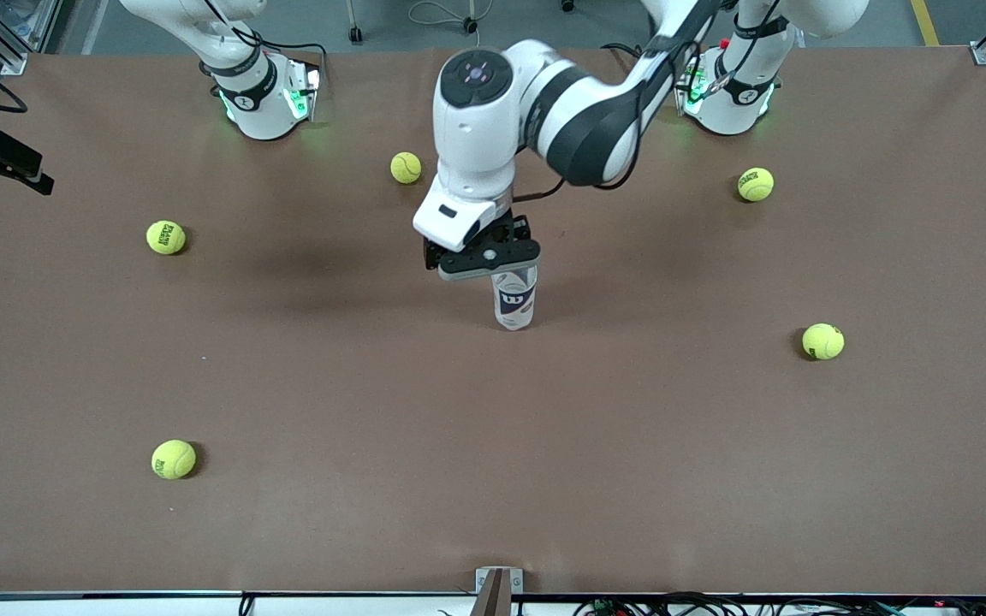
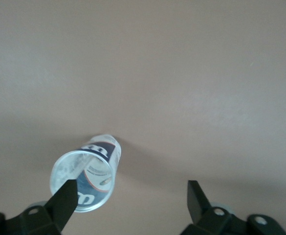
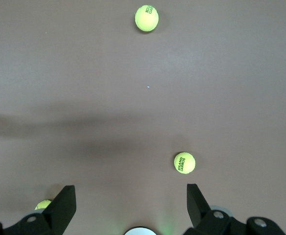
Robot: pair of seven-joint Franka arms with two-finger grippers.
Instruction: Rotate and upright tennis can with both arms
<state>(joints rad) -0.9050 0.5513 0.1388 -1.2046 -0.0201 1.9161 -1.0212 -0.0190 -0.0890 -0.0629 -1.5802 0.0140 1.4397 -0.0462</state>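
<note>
While the tennis can (image 1: pixel 514 301) stands upright mid-table, we see the left gripper (image 1: pixel 486 258) just above it.
Its fingers (image 2: pixel 63 200) are spread apart, clamping nothing; the right gripper (image 3: pixel 128 205) waits high over the table (image 1: pixel 493 479), fingers also apart.

Your desk (image 1: pixel 373 385) has a matt brown cover, paper-like, smooth with faint creases. The tennis can (image 1: pixel 514 299) reads as clear glossy plastic with a printed white and navy label; you can see through its wall in the left wrist view. Tennis balls (image 1: pixel 166 237) look fuzzy, felt-like, matt yellow-green. Your arms (image 1: pixel 493 111) are smooth glossy white plastic shells with black bands. Left hand (image 2: pixel 130 200) fingers (image 2: pixel 64 198) look matt black plastic, same on the right hand (image 3: pixel 130 203).
</note>
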